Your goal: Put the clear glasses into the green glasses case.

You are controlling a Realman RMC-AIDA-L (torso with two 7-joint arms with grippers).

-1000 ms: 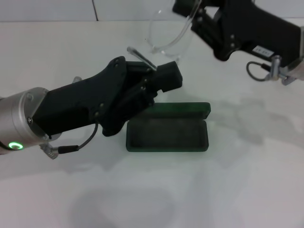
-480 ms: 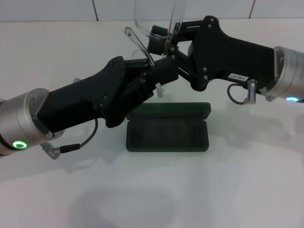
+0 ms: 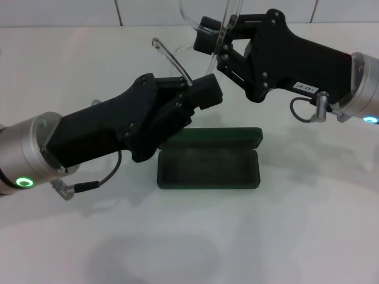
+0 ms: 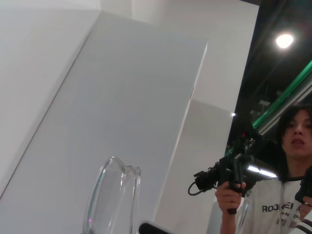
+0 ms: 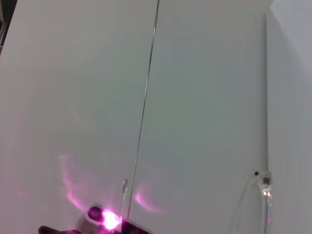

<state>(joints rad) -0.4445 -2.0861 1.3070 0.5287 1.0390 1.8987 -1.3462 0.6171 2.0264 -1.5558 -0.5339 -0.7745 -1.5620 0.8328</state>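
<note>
Both grippers hold the clear glasses (image 3: 195, 35) aloft behind the open green glasses case (image 3: 208, 167), left gripper (image 3: 192, 89) pinching one arm, right gripper (image 3: 214, 40) clamping the frame, so folding should go gently, without twisting the thin plastic.

Green glasses case (image 3: 208, 168): dark green shell, darker matte lining, plain, no pattern readable. Lies just below the left gripper (image 3: 198, 94).

Clear glasses (image 3: 173, 58): colourless, see-through; pale highlights along the arm above the left gripper's tip.

Both grippers black; right gripper (image 3: 214, 36) carries a small white label. Silver wrist cuffs, ring lights green on the left, blue on the right.

Table (image 3: 296, 236): plain white.
</note>
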